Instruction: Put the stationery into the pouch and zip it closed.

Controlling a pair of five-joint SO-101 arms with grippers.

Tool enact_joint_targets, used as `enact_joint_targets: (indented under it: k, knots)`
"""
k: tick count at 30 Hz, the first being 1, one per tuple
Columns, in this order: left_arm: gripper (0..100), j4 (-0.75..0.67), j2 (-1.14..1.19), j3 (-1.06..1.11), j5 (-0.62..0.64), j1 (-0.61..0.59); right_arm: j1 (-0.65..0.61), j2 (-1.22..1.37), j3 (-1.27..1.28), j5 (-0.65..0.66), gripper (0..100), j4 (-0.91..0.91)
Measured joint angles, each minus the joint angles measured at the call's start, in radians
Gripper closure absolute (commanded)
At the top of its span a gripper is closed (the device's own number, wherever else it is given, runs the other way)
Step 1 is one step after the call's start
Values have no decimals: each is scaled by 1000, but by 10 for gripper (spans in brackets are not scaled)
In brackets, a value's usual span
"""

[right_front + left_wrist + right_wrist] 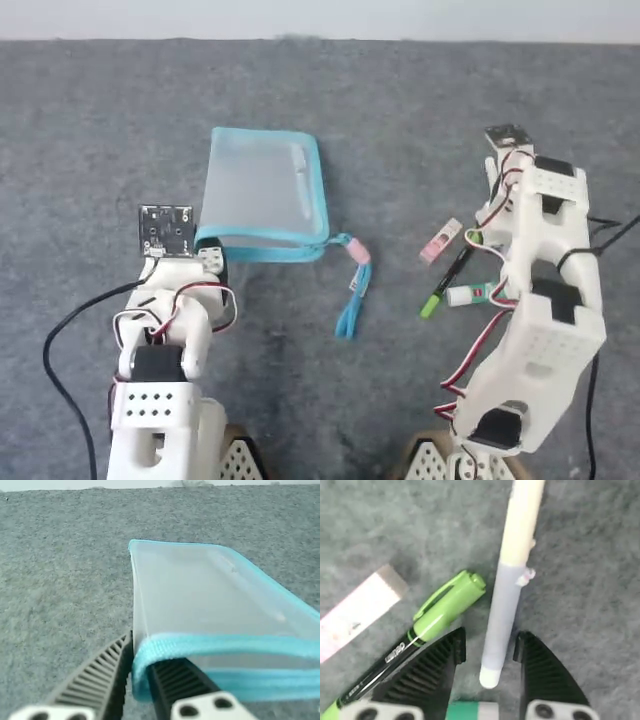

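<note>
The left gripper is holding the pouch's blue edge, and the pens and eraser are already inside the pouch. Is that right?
Not quite. The left gripper does hold the pouch by its blue edge, but the green pen, white pen and eraser are not inside. The high view shows them lying on the table beside the pouch.

Only little print can be made out. The pen (427, 617) with the green cap carries one short word in white letters on its black barrel, just beside the cap. Farther along the same barrel stands a second line of white print, too small to read. The pink sleeve of the eraser (355, 612) shows a small dark mark, too faint to tell whether it is a letter or a sign. In the high view the white and green tube (470, 294) has a small red mark on its label, which is not legible.
</note>
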Motion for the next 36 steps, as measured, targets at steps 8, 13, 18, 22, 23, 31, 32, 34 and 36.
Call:
enact_joint_targets:
  k: [8,13,18,22,23,31,32,34,36]
  knots:
    - [989,-2,0,0,0,0,18,87,-110,0,972,0]
    - [989,-2,0,0,0,0,44,94,-124,0,991,14]
    - [989,-2,0,0,0,0,51,6,-123,0,991,133]
    - [989,-2,0,0,0,0,41,-176,-123,0,991,269]
    - [989,-2,0,0,0,0,32,-227,-123,0,991,304]
    - [989,-2,0,0,0,0,-164,-638,-86,100,991,566]
    - [989,-2,0,0,0,0,-204,-686,-51,120,991,568]
    - [989,-2,0,0,3,0,-285,-781,48,166,991,568]
    - [989,-5,0,0,3,0,-382,-873,166,201,991,568]
